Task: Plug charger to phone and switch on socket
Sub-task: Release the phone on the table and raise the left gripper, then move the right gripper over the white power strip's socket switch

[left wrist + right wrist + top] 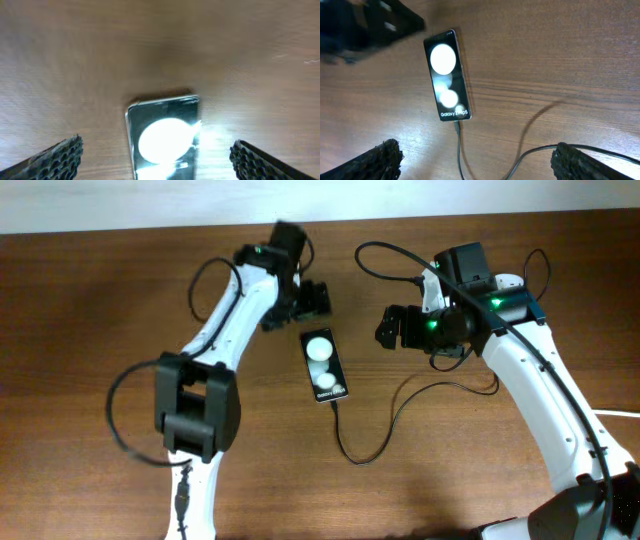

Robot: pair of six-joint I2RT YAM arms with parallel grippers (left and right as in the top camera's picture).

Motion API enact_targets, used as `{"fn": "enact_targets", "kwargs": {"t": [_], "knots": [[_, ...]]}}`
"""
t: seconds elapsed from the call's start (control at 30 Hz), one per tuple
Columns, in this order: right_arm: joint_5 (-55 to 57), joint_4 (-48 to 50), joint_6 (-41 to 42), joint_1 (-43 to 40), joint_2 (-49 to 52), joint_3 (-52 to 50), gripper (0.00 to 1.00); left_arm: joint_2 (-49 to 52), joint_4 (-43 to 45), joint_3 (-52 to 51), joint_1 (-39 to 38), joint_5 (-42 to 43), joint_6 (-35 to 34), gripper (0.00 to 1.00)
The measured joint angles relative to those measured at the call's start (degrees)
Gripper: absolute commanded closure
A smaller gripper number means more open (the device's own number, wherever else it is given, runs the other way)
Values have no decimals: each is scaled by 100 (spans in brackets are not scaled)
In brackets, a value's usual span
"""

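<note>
The phone (324, 365) lies flat mid-table, a black glossy slab with white circles on its lit screen. The charger's thin black cable (352, 456) is plugged into its near end and loops right toward my right arm. My left gripper (312, 302) is open and empty just beyond the phone's far end. In the left wrist view the phone (162, 135) lies between and below the left gripper's fingers (160, 165). My right gripper (388, 328) is open and empty, right of the phone. The right wrist view shows the phone (446, 75) and plugged cable (460, 150) ahead of the right gripper's fingers (480, 162). The socket is out of view.
Brown wooden table (100, 300). A bit of white cord (622, 415) shows at the right edge. My left gripper's black body (370, 22) shows in the right wrist view's top left corner.
</note>
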Motion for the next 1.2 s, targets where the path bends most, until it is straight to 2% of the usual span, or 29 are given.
{"fn": "enact_targets", "kwargs": {"t": [0.1,0.23,0.57,0.67,0.77,0.83,0.87,0.93,1.03,1.2], "knots": [[0,-17,-2,0,0,0,1,-544,-756,835,2,-61,811,1],[0,-66,2,0,0,0,1,-1451,-1609,1071,2,-92,1808,1],[-2,15,-2,-76,0,0,1,-1445,-1628,1071,2,-105,1998,1],[-221,-122,-328,-562,0,0,1,-1445,-1626,1071,2,-105,1998,1],[-879,-544,-894,-1471,31,74,1,-1443,-1628,1071,2,-105,2000,1],[-1150,-1349,-1373,-2387,343,640,1,-1443,-1635,1071,2,-105,2009,1],[-1217,-2048,-1810,-2870,824,1390,1,-1443,-1635,1071,2,-107,2015,1],[-1268,-2708,-2173,-3154,1620,2557,1,-1443,-1635,1071,2,-120,2017,1],[-1198,-2892,-2444,-3412,2763,3947,1,-1445,-1648,1071,2,-127,2017,1],[-772,-2277,-2553,-3762,3366,4227,1,-1443,-1644,1071,2,-129,2017,1]]}}
